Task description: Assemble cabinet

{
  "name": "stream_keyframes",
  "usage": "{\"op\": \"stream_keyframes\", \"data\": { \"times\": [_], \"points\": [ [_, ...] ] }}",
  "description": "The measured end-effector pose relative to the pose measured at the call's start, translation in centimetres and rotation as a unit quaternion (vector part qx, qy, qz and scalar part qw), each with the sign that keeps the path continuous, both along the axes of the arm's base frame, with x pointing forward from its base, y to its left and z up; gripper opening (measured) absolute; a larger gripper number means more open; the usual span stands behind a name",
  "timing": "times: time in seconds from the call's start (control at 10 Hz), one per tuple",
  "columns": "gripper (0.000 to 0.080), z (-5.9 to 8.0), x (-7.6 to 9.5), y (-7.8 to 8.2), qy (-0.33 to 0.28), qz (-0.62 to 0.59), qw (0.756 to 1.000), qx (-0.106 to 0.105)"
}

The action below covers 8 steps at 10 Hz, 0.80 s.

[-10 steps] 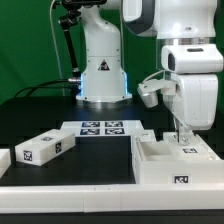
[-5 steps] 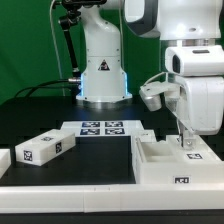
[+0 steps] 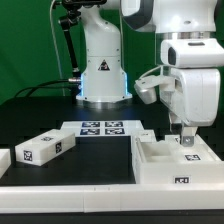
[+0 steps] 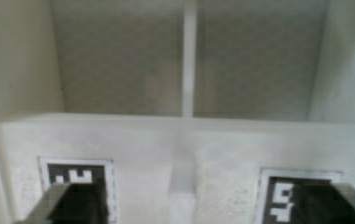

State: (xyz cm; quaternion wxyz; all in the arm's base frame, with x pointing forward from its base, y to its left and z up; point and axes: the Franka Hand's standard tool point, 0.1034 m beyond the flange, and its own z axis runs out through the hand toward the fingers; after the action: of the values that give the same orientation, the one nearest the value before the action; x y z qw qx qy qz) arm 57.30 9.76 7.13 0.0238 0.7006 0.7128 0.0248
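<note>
The white cabinet body (image 3: 172,166) lies at the front on the exterior view's right, with a tag on its front face. My gripper (image 3: 185,141) hangs straight down over its top, fingertips at or just above the top surface. In the wrist view the gripper (image 4: 195,200) is open wide. Its dark fingers (image 4: 67,205) stand on either side of a white tagged face of the cabinet (image 4: 183,150), with nothing held between them. A loose white tagged block (image 3: 45,148) lies at the exterior view's left.
The marker board (image 3: 100,128) lies flat at mid table. A small white piece (image 3: 147,134) sits behind the cabinet body. Another white part (image 3: 4,159) shows at the exterior view's left edge. The robot base (image 3: 103,60) stands at the back.
The arm dipped slightly over the cabinet body and has come back up a little. The fingers have opened. The tagged white top piece in the cabinet body has slid slightly towards the front.
</note>
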Motion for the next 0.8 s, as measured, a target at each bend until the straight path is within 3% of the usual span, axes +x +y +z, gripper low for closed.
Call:
{"op": "stream_keyframes", "data": {
  "times": [0.1,0.2,0.3,0.6,0.8],
  "points": [
    [0.0603,0.6,-0.3,-0.3,-0.002,0.006,1.000,-0.003],
    [0.0756,1.3,-1.3,-0.4,-0.003,0.005,1.000,-0.007],
    [0.0786,2.2,-3.4,-0.6,-0.002,-0.010,1.000,-0.013],
    [0.0797,2.6,-9.0,-1.6,-0.009,-0.060,0.998,-0.009],
    [0.0796,1.5,-12.0,-1.6,0.004,-0.077,0.997,-0.010]
  ]
}}
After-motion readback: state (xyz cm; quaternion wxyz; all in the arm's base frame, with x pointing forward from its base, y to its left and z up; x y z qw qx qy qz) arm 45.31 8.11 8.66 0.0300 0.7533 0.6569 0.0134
